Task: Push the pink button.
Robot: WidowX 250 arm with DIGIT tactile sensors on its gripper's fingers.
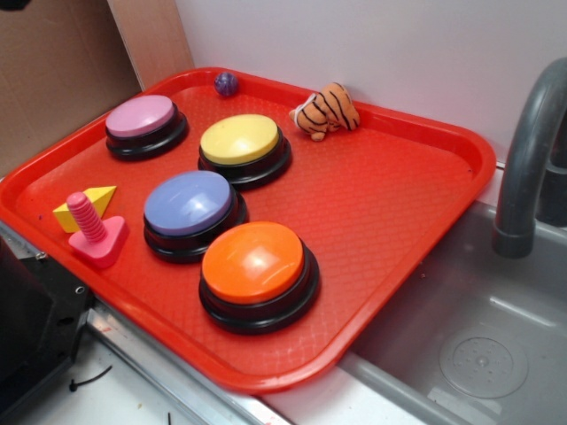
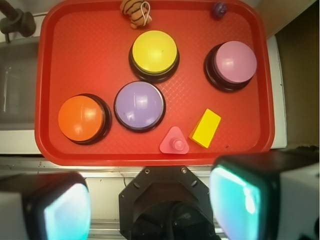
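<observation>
Mauve-topped, the pink button (image 2: 231, 65) sits at upper right of the wrist frame on the red tray (image 2: 90, 45), untouched; the gripper (image 2: 150, 205), fingers apparently spread apart well short of it, risks striking the lavender button (image 2: 140, 105) through lateral misalignment.

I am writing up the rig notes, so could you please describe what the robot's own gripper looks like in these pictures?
Only the wrist view shows the gripper. Its two fingers are blocky, with pale grey-white outer shells, dark edges and glossy inner faces that look cyan-teal. Between them, lower down, sits a black angular housing with small screws in it. No cables or markings are visible. The exterior view shows no part of the arm that I can identify.
</observation>
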